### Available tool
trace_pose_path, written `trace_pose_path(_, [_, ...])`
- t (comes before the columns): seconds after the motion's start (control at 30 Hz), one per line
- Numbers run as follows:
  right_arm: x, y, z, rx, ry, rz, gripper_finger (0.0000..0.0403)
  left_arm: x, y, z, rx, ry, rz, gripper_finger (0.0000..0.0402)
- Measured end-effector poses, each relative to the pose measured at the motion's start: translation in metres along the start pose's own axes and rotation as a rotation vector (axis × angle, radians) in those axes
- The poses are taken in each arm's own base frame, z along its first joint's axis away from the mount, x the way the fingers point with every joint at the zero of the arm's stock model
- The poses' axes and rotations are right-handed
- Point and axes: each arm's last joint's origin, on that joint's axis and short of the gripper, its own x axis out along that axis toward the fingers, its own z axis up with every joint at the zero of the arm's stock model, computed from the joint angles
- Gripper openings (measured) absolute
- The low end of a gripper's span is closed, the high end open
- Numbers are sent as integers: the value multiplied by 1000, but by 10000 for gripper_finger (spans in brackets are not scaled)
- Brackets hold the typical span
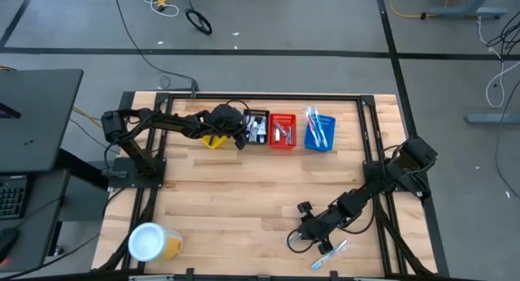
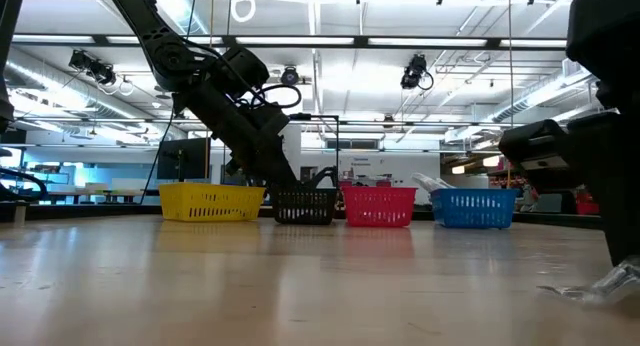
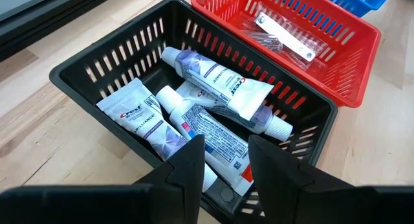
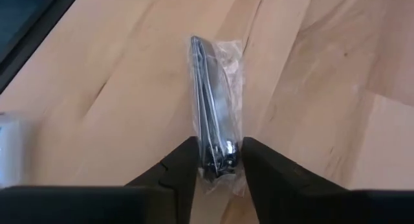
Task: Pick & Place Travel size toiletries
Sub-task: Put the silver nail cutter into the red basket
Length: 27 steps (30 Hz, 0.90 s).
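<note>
My left gripper [image 3: 226,146] hangs open over the black basket [image 3: 77,72] at the table's far edge. Several white toothpaste tubes [image 3: 220,88] lie inside it, and one shows below the gap between the fingers. Near the table's front right, my right gripper [image 4: 218,146] is down at a clear-wrapped packet [image 4: 213,94] with a dark metal item inside. The packet lies flat on the wood [image 1: 294,242]. A blue-white toothbrush [image 1: 333,252] lies on the table just right of it. My right gripper has the packet's nearer end [image 4: 217,160] between its two fingers, one on each long side, the wrap touching both. The fingers slant down from above and lie along the packet. The packet rests flat on the table.
A red basket [image 1: 282,131] with clear packets and a blue basket [image 1: 319,131] with toothbrushes stand right of the black one, a yellow basket [image 1: 213,140] left of it. A white-lidded yellow jar [image 1: 150,242] stands at the near left. Bare wood fills the middle.
</note>
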Motion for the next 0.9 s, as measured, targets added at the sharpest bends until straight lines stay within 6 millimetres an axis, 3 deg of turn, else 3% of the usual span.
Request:
trace_pose_path(0.3, [-2,-1,6,-22,-83,-63,84,0,0,0,0,-1,4,127])
trace_pose_path(0.53, [-10,-18,15,-99,-162,-458,82,0,0,0,0,-2,8,127])
trace_pose_path(0.7, [-17,-56,19,-141,-102,-895,81,0,1,0,0,-9,36,127])
trace_pose_path(0.83, [-26,-103,17,-24,-28,-1195,81,0,1,0,0,-9,36,127])
trace_pose_path(0.9, [-32,-130,17,80,-35,-1260,81,0,1,0,0,-9,36,127])
